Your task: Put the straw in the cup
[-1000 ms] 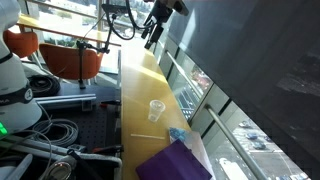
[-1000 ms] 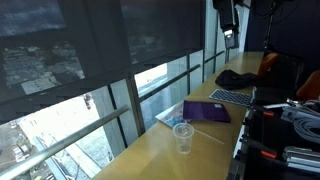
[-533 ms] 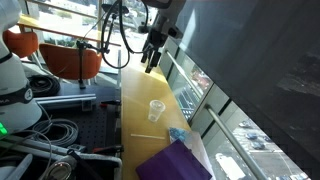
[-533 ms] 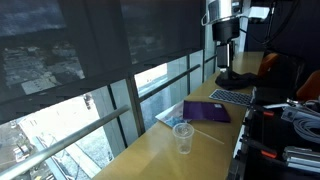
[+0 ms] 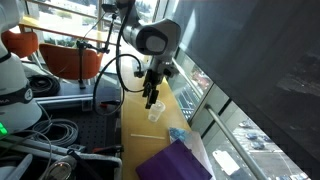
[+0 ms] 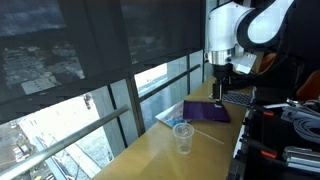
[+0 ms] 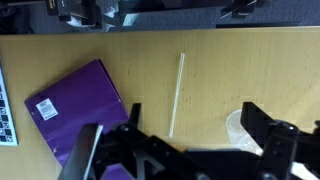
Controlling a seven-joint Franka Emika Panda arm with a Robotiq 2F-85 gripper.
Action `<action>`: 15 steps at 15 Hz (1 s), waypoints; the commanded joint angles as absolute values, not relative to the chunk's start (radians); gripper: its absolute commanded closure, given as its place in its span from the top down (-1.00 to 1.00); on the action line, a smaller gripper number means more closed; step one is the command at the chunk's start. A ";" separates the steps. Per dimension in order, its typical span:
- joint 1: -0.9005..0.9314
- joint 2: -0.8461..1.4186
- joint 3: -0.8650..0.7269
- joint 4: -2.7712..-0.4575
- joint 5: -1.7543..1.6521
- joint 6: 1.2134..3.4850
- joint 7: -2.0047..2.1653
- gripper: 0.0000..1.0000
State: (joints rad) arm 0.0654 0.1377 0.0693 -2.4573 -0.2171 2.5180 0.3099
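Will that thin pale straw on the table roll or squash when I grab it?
The thin pale straw lies flat on the smooth wooden table, so it will probably roll if nudged. It looks slender and light; a firm pinch may squash it.

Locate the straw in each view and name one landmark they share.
Exterior view: the straw, a thin line below picture centre.
Exterior view: faint, right of the cup.
Wrist view: near-vertical, at centre.
Shared landmark: the purple folder, near the straw in all.
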 commanded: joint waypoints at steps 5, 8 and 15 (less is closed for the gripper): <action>0.183 0.426 -0.103 -2.387 -0.435 2.763 0.512 1.00; 0.232 0.536 -0.144 -2.325 -0.398 2.795 0.486 1.00; 0.218 0.647 -0.120 -2.241 -0.274 2.862 0.356 1.00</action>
